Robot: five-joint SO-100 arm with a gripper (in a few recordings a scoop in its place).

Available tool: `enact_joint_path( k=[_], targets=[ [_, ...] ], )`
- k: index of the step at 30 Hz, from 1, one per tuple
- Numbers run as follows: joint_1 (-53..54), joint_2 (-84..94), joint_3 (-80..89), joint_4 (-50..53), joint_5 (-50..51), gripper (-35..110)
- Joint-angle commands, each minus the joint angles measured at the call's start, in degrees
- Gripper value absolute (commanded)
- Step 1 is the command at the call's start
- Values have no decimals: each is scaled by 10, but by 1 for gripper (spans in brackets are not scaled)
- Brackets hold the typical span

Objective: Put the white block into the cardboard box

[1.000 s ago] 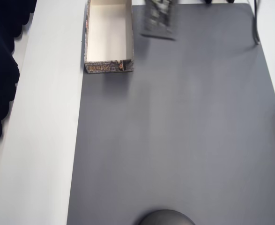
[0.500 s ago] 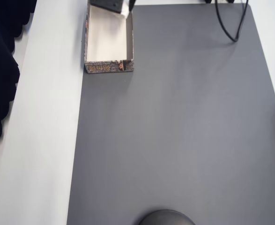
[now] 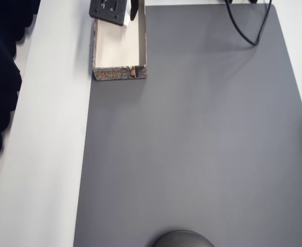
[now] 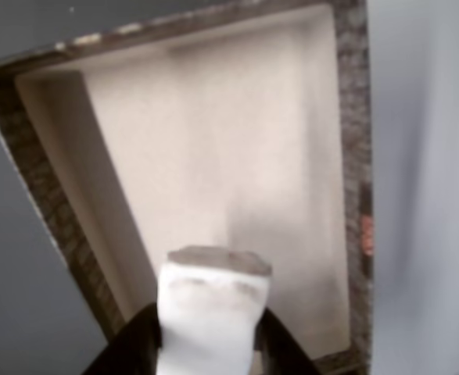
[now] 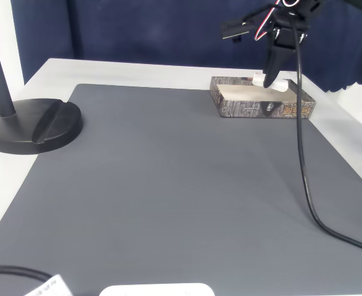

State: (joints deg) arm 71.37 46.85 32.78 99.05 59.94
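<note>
The cardboard box [image 3: 119, 73] lies at the mat's far left corner in the overhead view, its cream interior [image 4: 213, 156] showing bare in the wrist view. My gripper [image 4: 209, 344] is shut on the white block [image 4: 213, 305], which sticks out between the two dark fingers [image 4: 135, 348] and hangs over the box's interior. In the fixed view the gripper [image 5: 268, 81] points down over the box [image 5: 261, 108] with the block [image 5: 258, 79] at its tip. From overhead, the gripper body [image 3: 112, 10] covers the box's far end.
A dark grey mat [image 3: 192, 144] covers the white table [image 3: 48, 154]. A black stand base [image 5: 32, 123] sits at the mat's left in the fixed view. The arm's black cable [image 5: 304, 160] hangs down across the right side.
The gripper has swung left in the overhead view, from beside the box's right wall to over the box's far end. The cable followed it.
</note>
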Motion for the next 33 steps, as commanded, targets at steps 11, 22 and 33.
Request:
enact_joint_path(
  k=[11,22,33],
  targets=[
    [10,3,-66,2,178,1],
    [2,-29,-85,-3,189,-2],
    [-11,-103,-146,-8,181,-1]
  ],
)
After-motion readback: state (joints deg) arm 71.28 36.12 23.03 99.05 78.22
